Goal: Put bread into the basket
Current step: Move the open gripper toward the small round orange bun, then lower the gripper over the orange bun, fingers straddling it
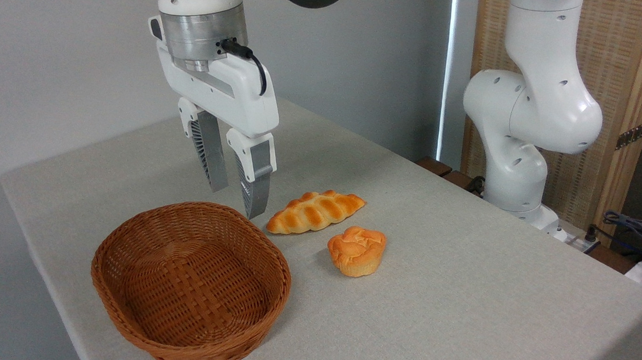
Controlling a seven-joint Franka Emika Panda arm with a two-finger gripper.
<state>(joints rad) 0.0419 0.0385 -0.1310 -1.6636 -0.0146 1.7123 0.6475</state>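
The bread (pixel 356 251), a small round orange-golden bun with a lumpy top, rests on the grey table right of the basket. The reddish-brown wicker basket (pixel 190 282) sits at the front left with nothing in it. My gripper (pixel 235 203) hangs above the basket's far rim, open, with nothing between its grey fingers. It is well to the left of the bread and above table level.
A longer braided golden loaf (pixel 315 212) lies just behind the bread, close to the gripper's right finger. The arm's white base (pixel 524 138) stands at the table's back right. Cables and a wooden screen sit at the far right.
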